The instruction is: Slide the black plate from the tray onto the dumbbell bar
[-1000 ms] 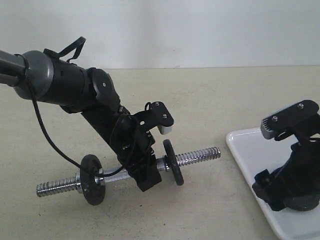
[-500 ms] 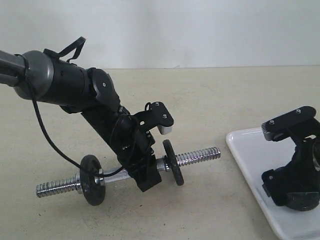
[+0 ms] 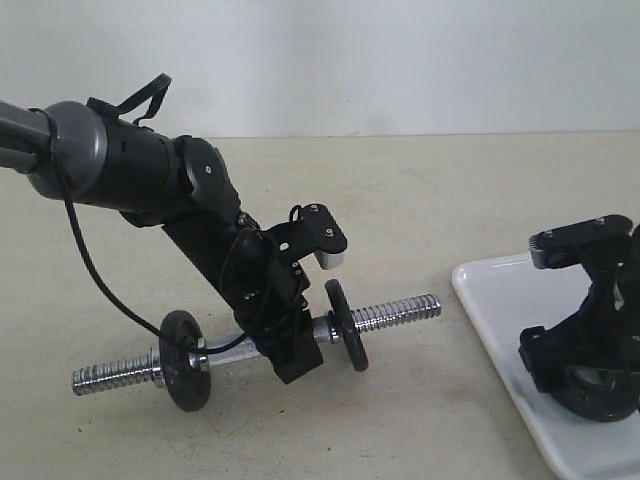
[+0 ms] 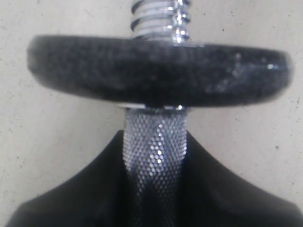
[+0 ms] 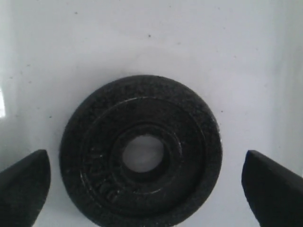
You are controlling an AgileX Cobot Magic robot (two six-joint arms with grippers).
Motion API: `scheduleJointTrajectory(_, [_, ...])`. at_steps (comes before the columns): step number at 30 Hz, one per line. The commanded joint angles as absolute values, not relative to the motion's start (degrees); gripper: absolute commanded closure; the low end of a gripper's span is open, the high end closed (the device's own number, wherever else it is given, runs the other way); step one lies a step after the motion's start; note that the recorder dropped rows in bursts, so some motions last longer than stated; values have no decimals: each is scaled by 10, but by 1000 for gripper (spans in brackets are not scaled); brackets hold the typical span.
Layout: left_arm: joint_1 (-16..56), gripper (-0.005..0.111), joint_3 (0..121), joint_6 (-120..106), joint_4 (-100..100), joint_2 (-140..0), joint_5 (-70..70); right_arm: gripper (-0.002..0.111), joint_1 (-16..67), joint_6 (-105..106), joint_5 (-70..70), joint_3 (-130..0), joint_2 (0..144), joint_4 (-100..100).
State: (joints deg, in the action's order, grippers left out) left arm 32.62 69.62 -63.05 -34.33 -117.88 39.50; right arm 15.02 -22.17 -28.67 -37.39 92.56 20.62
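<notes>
Right pincer (image 3: 590, 390) has shifted rightward over the tray (image 3: 490, 292).

I've got the black plate (image 5: 141, 152) in view, matte black with a faint grainy speckle, against the glossy white tray (image 5: 142, 33). The dumbbell bar (image 3: 395, 312) reads bright chrome: spiral ribbing at the ends, a diamond knurl in the middle. Its two discs (image 3: 186, 360) (image 3: 345, 325) are black too, and the worktop (image 3: 450, 200) is pale beige.
</notes>
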Motion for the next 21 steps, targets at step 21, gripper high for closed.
scheduleJointTrajectory(21, [326, 98, 683, -639, -321, -1197, 410, 8, 79, -40, -272, -413, 979, 49])
